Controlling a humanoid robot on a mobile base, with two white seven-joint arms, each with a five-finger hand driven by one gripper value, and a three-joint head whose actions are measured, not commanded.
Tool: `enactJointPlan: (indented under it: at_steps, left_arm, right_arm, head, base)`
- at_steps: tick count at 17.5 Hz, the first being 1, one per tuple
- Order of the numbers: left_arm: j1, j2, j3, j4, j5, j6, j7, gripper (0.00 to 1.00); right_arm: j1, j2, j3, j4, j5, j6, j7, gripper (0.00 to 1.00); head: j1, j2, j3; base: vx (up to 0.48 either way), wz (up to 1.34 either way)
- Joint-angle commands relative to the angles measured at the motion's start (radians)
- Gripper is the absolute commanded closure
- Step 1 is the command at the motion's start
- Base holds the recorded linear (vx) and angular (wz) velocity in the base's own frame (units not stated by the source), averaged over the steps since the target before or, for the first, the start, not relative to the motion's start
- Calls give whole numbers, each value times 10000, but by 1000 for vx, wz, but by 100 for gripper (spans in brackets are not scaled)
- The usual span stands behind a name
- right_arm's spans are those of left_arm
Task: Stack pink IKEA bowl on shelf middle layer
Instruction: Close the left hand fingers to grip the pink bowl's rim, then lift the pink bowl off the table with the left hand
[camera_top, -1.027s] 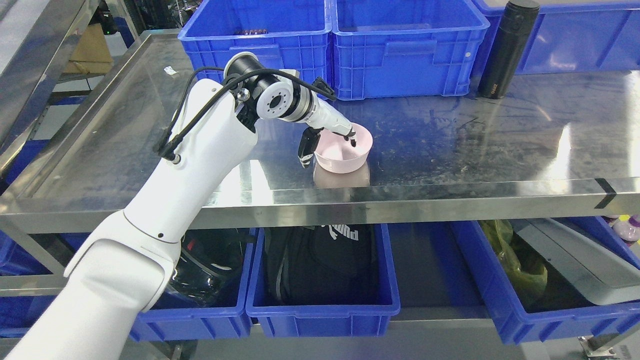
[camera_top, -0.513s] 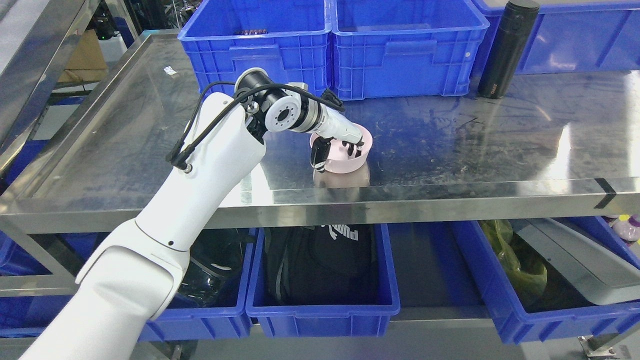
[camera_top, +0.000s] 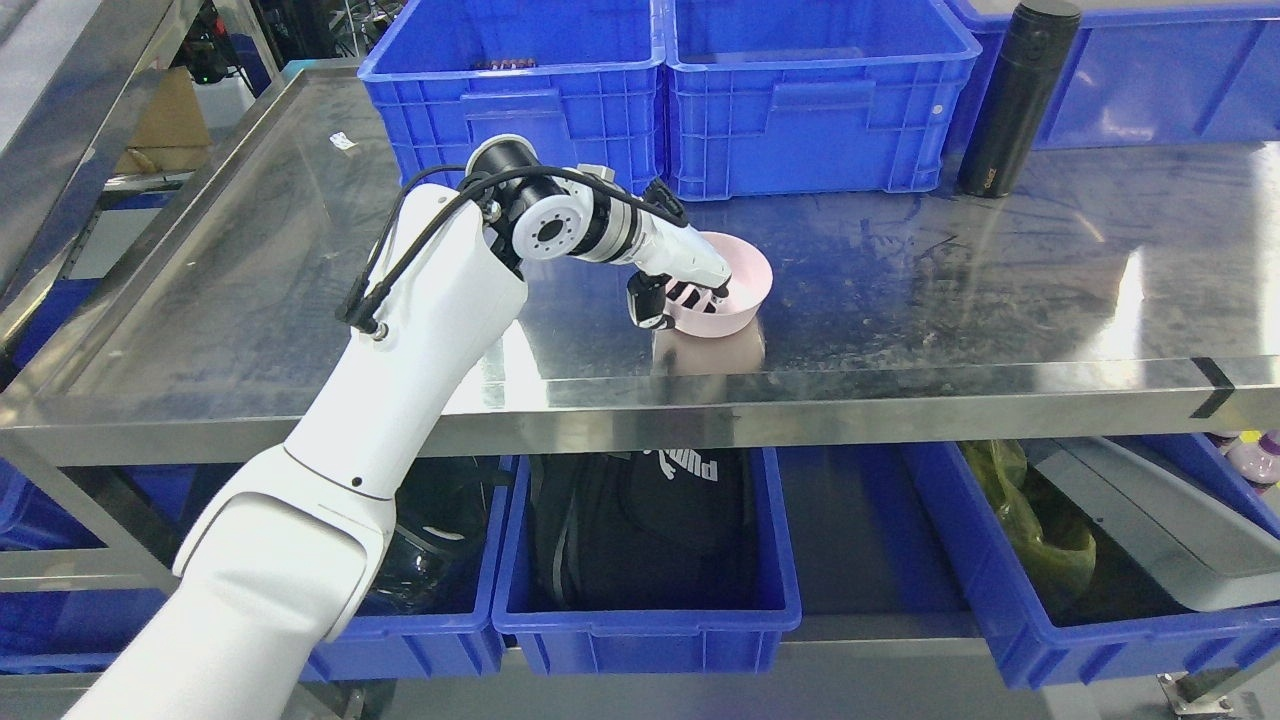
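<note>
A pink bowl (camera_top: 735, 280) sits tilted near the front edge of the steel shelf (camera_top: 900, 290). My left hand (camera_top: 680, 295) pinches its near-left rim, with the thumb outside the wall and the other fingers (camera_top: 700, 293) curled inside. The bowl's rim on the hand's side appears lifted off the steel. Its pale reflection shows just below it. My left arm reaches in from the lower left. The right arm is out of the picture.
Two blue crates (camera_top: 660, 90) stand at the back of the shelf, with a third at the far right. A black flask (camera_top: 1010, 95) stands upright between them. Below the shelf are more blue bins (camera_top: 640, 620) holding bags and other items.
The left hand has closed on the bowl's rim and drawn the bowl a little to the right, tipping it. A second ago its fingers only hovered over the rim.
</note>
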Motion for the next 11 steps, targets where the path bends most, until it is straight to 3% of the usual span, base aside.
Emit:
enactJointPlan:
  at_steps: [1, 4, 8, 11]
  left_arm:
    - [46, -707, 3470, 393, 8, -875, 107, 100]
    - [122, -707, 4715, 40, 390, -1672, 565, 100]
    - [307, -707, 5422, -465, 1494, -2164, 1211, 100]
    - [414, -707, 5593, -880, 2093, -3423, 1227, 100]
  right_arm:
    - [0, -175, 46, -175, 5, 2, 1, 0]
    - [0, -175, 46, -175, 5, 2, 1, 0]
    - [0, -175, 46, -175, -10, 2, 1, 0]
    - [0, -175, 46, -175, -10, 2, 1, 0]
  head:
    - [0, 0, 0]
    - [0, 0, 0]
    - [0, 0, 0]
    - [0, 1, 0]
  base:
    - [0, 0]
    - [0, 0]
    - [4, 10]
    - [10, 50]
